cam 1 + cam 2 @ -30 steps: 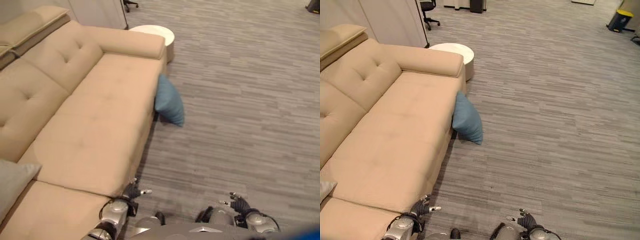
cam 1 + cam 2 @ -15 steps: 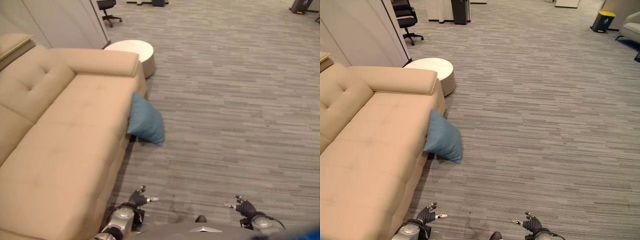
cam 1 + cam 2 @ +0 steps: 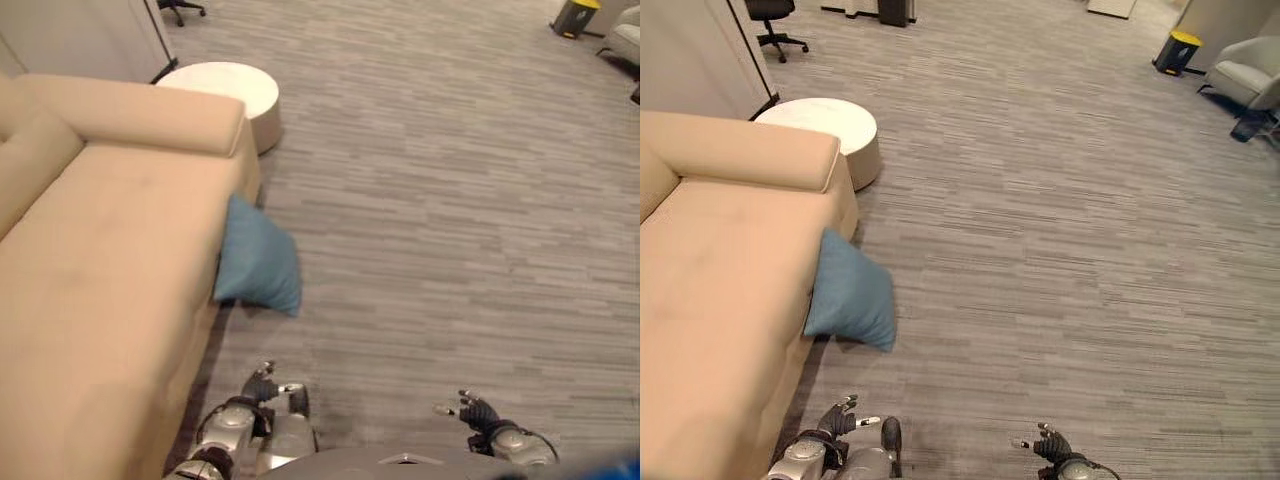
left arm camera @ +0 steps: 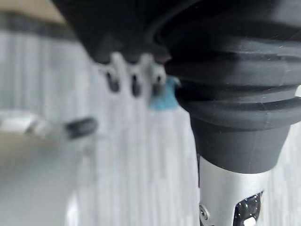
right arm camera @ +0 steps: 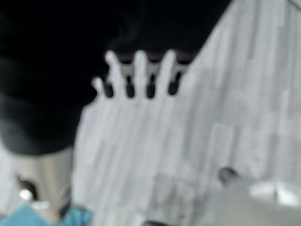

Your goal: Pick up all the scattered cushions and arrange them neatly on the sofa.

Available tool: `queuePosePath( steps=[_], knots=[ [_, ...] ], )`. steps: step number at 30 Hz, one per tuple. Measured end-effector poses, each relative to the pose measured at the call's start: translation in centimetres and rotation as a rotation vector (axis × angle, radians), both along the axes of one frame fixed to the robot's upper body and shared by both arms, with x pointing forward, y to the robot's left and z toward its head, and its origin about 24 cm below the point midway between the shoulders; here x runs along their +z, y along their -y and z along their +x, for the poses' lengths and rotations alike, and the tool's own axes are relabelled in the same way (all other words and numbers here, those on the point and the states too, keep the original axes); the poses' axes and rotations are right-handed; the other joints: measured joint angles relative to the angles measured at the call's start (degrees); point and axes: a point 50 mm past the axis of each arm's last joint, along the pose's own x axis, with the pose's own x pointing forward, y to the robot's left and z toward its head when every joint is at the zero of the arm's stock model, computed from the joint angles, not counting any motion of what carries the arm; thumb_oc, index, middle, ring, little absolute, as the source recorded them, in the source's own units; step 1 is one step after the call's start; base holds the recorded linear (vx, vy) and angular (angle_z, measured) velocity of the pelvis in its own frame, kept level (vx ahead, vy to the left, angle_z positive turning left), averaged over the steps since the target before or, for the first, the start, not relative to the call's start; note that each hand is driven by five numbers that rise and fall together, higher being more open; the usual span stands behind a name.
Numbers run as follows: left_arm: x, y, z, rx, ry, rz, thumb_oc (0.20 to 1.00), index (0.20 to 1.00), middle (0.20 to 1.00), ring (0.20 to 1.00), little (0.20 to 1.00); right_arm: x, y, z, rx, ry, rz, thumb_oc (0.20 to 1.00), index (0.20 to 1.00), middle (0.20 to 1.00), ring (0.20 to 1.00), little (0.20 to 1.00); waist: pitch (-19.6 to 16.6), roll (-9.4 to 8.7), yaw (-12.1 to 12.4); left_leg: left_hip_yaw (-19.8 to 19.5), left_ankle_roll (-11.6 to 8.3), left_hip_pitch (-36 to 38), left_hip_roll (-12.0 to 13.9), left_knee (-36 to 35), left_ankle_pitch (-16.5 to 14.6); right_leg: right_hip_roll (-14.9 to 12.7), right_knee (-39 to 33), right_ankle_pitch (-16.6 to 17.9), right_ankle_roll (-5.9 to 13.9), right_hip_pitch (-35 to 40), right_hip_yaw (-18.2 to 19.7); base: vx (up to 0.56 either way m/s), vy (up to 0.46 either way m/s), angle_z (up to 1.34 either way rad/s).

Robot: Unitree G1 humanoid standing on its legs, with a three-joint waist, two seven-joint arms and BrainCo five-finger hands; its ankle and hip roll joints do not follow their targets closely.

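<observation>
Blue cushion point(image 3: 258, 266) sits on the grey floor point(image 3: 450, 220), leaning on the front of the tan sofa point(image 3: 90, 260), at about 10 o'clock from your hands. Your left hand point(image 3: 262, 385) hangs low beside the sofa, fingers loose, holding nothing. Your right hand point(image 3: 474, 409) is at 5 o'clock, fingers spread, empty too. At 11 o'clock a round white table point(image 3: 825, 125) stands by the sofa's arm.

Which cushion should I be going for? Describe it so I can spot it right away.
Find the long beige fabric sofa on the robot's left, then follow its front edge toward the round white side table. The blue square cushion stands on the grey striped carpet, leaning against the sofa's front. It is the one blue thing beside the sofa.
</observation>
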Motion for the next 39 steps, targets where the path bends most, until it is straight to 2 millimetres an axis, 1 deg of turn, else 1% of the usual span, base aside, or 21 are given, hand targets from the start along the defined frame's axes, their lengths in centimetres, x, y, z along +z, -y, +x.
queuePosePath(
  steps=[2,5,6,7,9,10,11,12,16,17,20,23,24,26,28,29,30,34,36,37,39],
  knots=[
    [0.1,-0.2,0.2,-0.002,0.004,0.020,1.000,1.000,1.000,1.000,1.000,0.3,-0.1,0.9,0.005,0.029,0.001,1.000,1.000,1.000,1.000,1.000,0.7,0.87,0.2,-0.5,0.92,2.9,-1.4,0.0,-2.3,-1.9,2.4,-0.9,-0.34,-5.4,0.7,0.31,-0.024,0.35],
    [-0.3,0.0,-0.7,-0.002,-0.020,0.014,1.000,1.000,1.000,1.000,1.000,0.6,0.1,1.5,0.009,0.048,-0.001,1.000,1.000,1.000,1.000,1.000,1.5,2.73,0.2,-1.0,0.94,6.8,-1.8,-0.6,-3.2,-0.8,-12.9,-0.5,-3.49,-5.6,-3.7,0.34,-0.172,0.24],
    [-0.4,0.1,-0.9,-0.002,-0.025,0.011,1.000,1.000,1.000,1.000,1.000,0.7,0.0,1.8,0.013,0.061,0.002,1.000,1.000,1.000,1.000,1.000,1.3,2.86,0.0,-2.1,-0.07,7.5,-1.9,-0.9,-4.1,0.0,-17.8,0.6,-3.72,-7.1,-2.4,0.23,-0.141,0.48],
    [-0.6,0.1,-1.3,0.007,-0.039,0.014,1.000,1.000,1.000,1.000,1.000,0.8,0.0,2.1,0.014,0.066,0.004,1.000,1.000,1.000,1.000,1.000,1.2,2.83,-0.5,-3.5,-0.84,7.8,-1.8,-0.9,-4.8,3.1,-28.1,3.1,-5.09,-7.5,3.8,0.31,-0.174,0.48],
    [-0.8,0.0,-1.6,0.011,-0.056,0.016,1.000,1.000,1.000,1.000,1.000,0.8,0.0,2.2,0.014,0.069,0.003,1.000,1.000,1.000,1.000,1.000,1.1,2.66,-1.2,-4.4,-1.26,8.1,-1.8,-0.9,-5.2,4.5,-33.7,5.0,-5.10,-7.4,7.9,0.39,-0.219,0.65],
    [-1.5,-0.1,-3.5,0.027,-0.117,0.018,1.000,1.000,1.000,1.000,1.000,0.5,0.0,1.1,0.003,0.044,0.007,1.000,1.000,1.000,1.000,1.000,-1.5,1.01,-2.5,-8.5,-4.50,9.5,-0.7,-0.1,-8.2,6.7,-42.8,17.1,-7.88,-5.6,11.5,0.36,-0.246,0.81],
    [-1.7,0.6,-3.8,0.026,-0.125,0.000,1.000,1.000,1.000,1.000,1.000,0.5,0.5,0.9,-0.003,0.036,-0.006,1.000,1.000,1.000,1.000,1.000,-1.9,2.11,-2.2,-8.5,-5.35,9.4,0.7,1.3,-8.8,8.4,-43.3,17.3,-10.51,-4.4,10.4,0.34,-0.267,0.78],
    [-1.9,0.9,-4.1,0.032,-0.129,-0.014,1.000,1.000,1.000,1.000,1.000,0.7,0.7,1.2,0.000,0.047,-0.011,1.000,1.000,1.000,1.000,1.000,-1.7,2.61,-1.7,-8.2,-6.03,9.2,2.0,3.0,-8.7,8.9,-43.2,16.2,-10.73,-3.3,9.3,0.22,-0.221,0.62],
    [-1.8,1.5,-3.5,0.036,-0.111,-0.032,1.000,1.000,1.000,1.000,1.000,0.4,1.4,-0.2,-0.013,0.013,-0.024,1.000,1.000,1.000,1.000,1.000,-2.6,1.06,-2.1,-10.1,-9.54,5.7,3.2,14.6,-6.9,9.3,-44.5,12.7,-11.59,2.8,6.0,0.10,-0.205,0.52],
    [-1.7,1.9,-2.9,0.027,-0.102,-0.037,1.000,1.000,1.000,1.000,1.000,0.8,1.5,0.9,-0.008,0.050,-0.027,1.000,1.000,1.000,1.000,1.000,-2.7,0.63,-1.6,-12.2,-12.81,0.7,4.3,21.7,-4.9,9.8,-44.7,11.0,-11.08,3.5,4.1,0.11,-0.293,0.44],
    [-1.2,2.3,-1.5,0.001,-0.068,-0.046,1.000,1.000,1.000,1.000,1.000,0.7,1.0,0.8,-0.008,0.046,-0.014,1.000,1.000,1.000,1.000,1.000,-1.3,-1.25,-1.5,-11.3,-14.70,-5.9,6.3,33.2,-1.1,11.1,-47.1,10.2,-14.31,6.5,0.2,0.09,-0.125,0.56],
    [-1.1,2.1,-1.4,-0.006,-0.058,-0.042,1.000,1.000,1.000,1.000,1.000,0.7,1.2,0.7,-0.007,0.040,-0.021,1.000,1.000,1.000,1.000,1.000,-1.2,-2.14,-1.2,-7.3,-13.34,-6.4,6.9,28.2,-2.4,11.6,-48.2,8.5,-14.62,6.9,-2.0,0.16,-0.044,0.45],
    [-1.1,2.3,-1.4,-0.008,-0.061,-0.046,1.000,1.000,1.000,1.000,1.000,0.9,1.7,1.1,-0.013,0.048,-0.032,1.000,1.000,1.000,1.000,1.000,-0.7,-1.32,-1.1,-4.3,-12.52,-6.6,6.5,21.2,-2.9,12.5,-49.3,8.1,-15.33,7.2,-2.6,0.35,-0.033,0.42],
    [-1.0,2.3,-1.0,-0.005,-0.052,-0.045,1.000,1.000,1.000,1.000,1.000,0.7,1.5,1.0,-0.019,0.042,-0.024,1.000,1.000,1.000,1.000,1.000,0.4,-1.22,-0.8,-1.9,-11.60,-6.2,5.6,10.1,-1.6,13.2,-49.5,7.1,-15.36,8.2,-3.9,0.31,-0.033,0.46],
    [-1.0,2.2,-0.8,-0.002,-0.050,-0.043,1.000,1.000,1.000,1.000,1.000,0.6,1.2,0.9,-0.017,0.039,-0.016,1.000,1.000,1.000,1.000,1.000,0.8,-1.13,-0.6,-0.3,-11.27,-6.4,5.7,7.5,0.1,13.9,-49.4,6.5,-14.64,9.6,-5.0,0.11,0.036,0.14],
    [-1.0,2.0,-1.0,0.009,-0.052,-0.043,1.000,1.000,1.000,1.000,1.000,0.6,1.1,0.9,-0.017,0.042,-0.014,1.000,1.000,1.000,1.000,1.000,0.3,-0.19,-0.1,-0.3,-10.37,-6.5,6.1,7.0,1.3,14.9,-48.5,5.7,-13.29,10.0,-4.4,0.21,0.078,-0.35],
    [-1.2,1.9,-1.5,0.014,-0.066,-0.039,1.000,1.000,1.000,1.000,1.000,0.8,1.0,1.4,-0.013,0.053,-0.013,1.000,1.000,1.000,1.000,1.000,-0.2,0.43,0.6,-0.1,-7.54,-5.9,5.9,6.8,0.4,15.1,-47.4,4.9,-12.62,10.2,-3.7,0.21,0.079,-0.34],
    [-1.0,-0.2,-1.8,0.027,-0.081,0.012,1.000,1.000,1.000,1.000,1.000,0.6,-0.2,1.8,-0.002,0.057,0.016,1.000,1.000,1.000,1.000,1.000,-0.1,-2.37,0.4,0.5,-3.22,-1.5,2.5,3.9,-1.0,8.9,-34.8,0.6,-8.92,8.3,-3.7,0.19,0.101,-0.01],
    [-1.0,-0.5,-1.9,0.036,-0.083,0.019,1.000,1.000,1.000,1.000,1.000,1.0,-0.3,2.8,0.008,0.088,0.017,1.000,1.000,1.000,1.000,1.000,0.9,0.14,0.6,0.2,-1.39,1.5,1.7,3.0,-2.4,3.6,-17.1,-0.5,-6.30,2.3,-3.1,0.23,0.039,0.12],
    [-0.9,-0.5,-1.8,0.037,-0.081,0.021,1.000,1.000,1.000,1.000,1.000,1.0,-0.6,2.9,0.016,0.093,0.023,1.000,1.000,1.000,1.000,1.000,0.8,0.43,0.6,0.1,-1.04,2.2,1.0,3.0,-3.1,2.4,-14.5,-1.2,-4.10,0.9,-2.0,0.26,-0.009,0.27],
    [-0.8,-1.1,-1.7,0.042,-0.077,0.038,1.000,1.000,1.000,1.000,1.000,1.2,-1.1,3.3,0.038,0.106,0.034,1.000,1.000,1.000,1.000,1.000,0.7,0.51,1.1,-0.5,-1.47,3.2,-0.5,2.6,-4.4,1.2,-13.7,-1.7,-3.78,-2.1,-0.2,0.33,-0.162,0.31]
  ],
)
